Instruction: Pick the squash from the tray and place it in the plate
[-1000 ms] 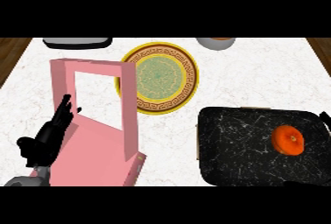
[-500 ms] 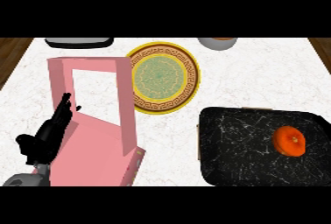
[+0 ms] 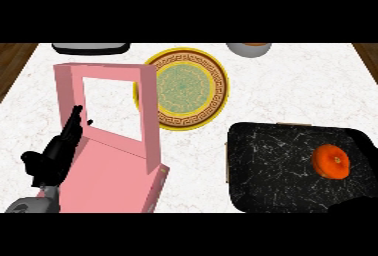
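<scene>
- My left robot hand (image 3: 55, 160) rests, fingers straight; my right robot hand (image 3: 353, 205): I cannot tell.
- I should descend on the squash (image 3: 332, 161) from above, clearing the tray (image 3: 266, 165) rim.

- The tabletop (image 3: 295, 90) is white marble with faint grey veining, and it fills nearly the whole head view.
- Its left and right edges slant outward toward the lower part of the view, so the slab looks narrower at the top.
- A brown wood surface (image 3: 15, 62) with a lengthwise grain shows beyond the left edge, and a narrower strip of it shows at the upper right corner.
- Light falls evenly, and the marble is bright all across.
- Walls and windows lie outside the view.
</scene>
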Motion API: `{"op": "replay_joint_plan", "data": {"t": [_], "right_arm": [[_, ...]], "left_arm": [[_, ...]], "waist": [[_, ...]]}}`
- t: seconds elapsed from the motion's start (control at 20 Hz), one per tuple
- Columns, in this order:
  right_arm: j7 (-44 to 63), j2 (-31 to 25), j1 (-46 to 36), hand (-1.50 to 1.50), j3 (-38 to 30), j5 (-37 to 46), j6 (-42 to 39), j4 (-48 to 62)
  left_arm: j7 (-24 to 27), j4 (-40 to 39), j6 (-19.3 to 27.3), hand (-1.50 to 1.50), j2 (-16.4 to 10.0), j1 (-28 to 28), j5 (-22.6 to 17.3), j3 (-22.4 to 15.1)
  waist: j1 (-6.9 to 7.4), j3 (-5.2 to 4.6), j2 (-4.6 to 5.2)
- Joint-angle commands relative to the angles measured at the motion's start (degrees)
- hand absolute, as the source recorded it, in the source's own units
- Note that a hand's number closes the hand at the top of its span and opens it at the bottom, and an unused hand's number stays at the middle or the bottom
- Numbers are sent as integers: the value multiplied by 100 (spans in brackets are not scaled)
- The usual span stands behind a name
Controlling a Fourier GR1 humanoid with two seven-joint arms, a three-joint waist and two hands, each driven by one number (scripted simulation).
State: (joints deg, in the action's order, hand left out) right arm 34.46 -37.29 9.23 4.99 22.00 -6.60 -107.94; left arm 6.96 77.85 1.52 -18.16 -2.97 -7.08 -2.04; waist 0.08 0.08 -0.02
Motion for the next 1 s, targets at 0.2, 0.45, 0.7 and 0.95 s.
{"op": "replay_joint_plan", "data": {"t": [0.2,0.45,0.7,0.95], "right_arm": [[-264,568,-460,-150,-213,459,-439,773],[-176,750,-752,-150,-61,1068,-546,1242],[-646,1131,-840,-150,-229,1429,-382,1773],[-1375,1106,-863,150,-158,1299,-730,1999]], "left_arm": [[67,-382,-342,0,22,-334,39,424],[-32,-35,-139,0,407,-17,311,134],[341,-586,-215,0,495,-269,457,375],[-310,40,-462,0,225,-132,265,531]], "waist": [[-8,-8,5],[1,-8,4],[-7,-8,6],[5,-6,2]]}}
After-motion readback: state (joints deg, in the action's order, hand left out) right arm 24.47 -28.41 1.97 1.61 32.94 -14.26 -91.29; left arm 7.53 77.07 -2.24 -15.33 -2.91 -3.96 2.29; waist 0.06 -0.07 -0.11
